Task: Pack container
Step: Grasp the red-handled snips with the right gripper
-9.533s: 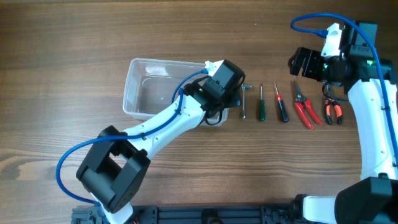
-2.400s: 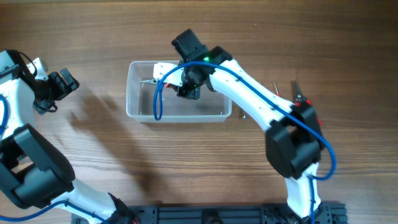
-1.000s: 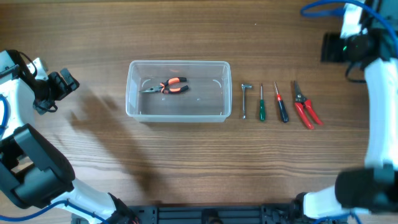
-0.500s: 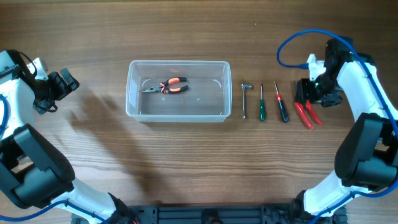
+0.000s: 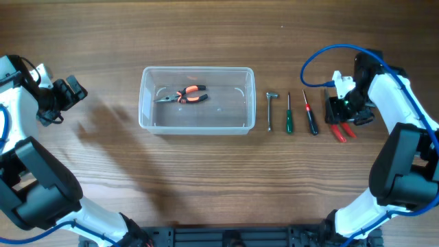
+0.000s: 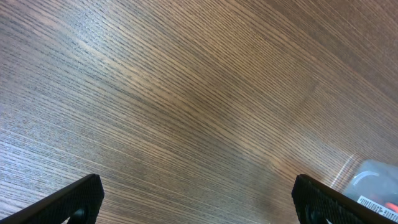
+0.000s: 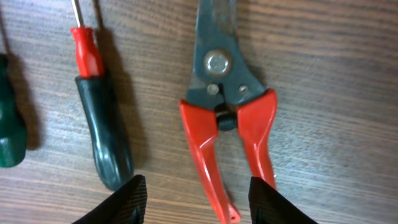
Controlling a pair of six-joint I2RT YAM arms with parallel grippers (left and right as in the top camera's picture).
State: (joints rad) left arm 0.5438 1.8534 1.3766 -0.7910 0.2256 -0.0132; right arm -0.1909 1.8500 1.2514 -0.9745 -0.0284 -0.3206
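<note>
The clear plastic container (image 5: 145, 118) sits left of centre in the overhead view with orange-handled pliers (image 5: 186, 95) inside; its corner shows in the left wrist view (image 6: 379, 180). My right gripper (image 5: 343, 116) is open, low over the red-handled cutters (image 5: 341, 130), its fingers (image 7: 198, 196) straddling the left red handle (image 7: 208, 165). A red-and-black screwdriver (image 7: 102, 134) lies to the left. My left gripper (image 5: 58, 96) is open and empty at the far left, over bare wood (image 6: 199, 199).
A small hex wrench (image 5: 270, 110), a green screwdriver (image 5: 289, 115) and the red-and-black screwdriver (image 5: 310, 115) lie in a row right of the container. The green handle shows at the left edge of the right wrist view (image 7: 9, 134).
My right arm placed the orange pliers in the container, withdrew to the far right, then came down over the red cutters. The left arm has moved from the container to the far left.
</note>
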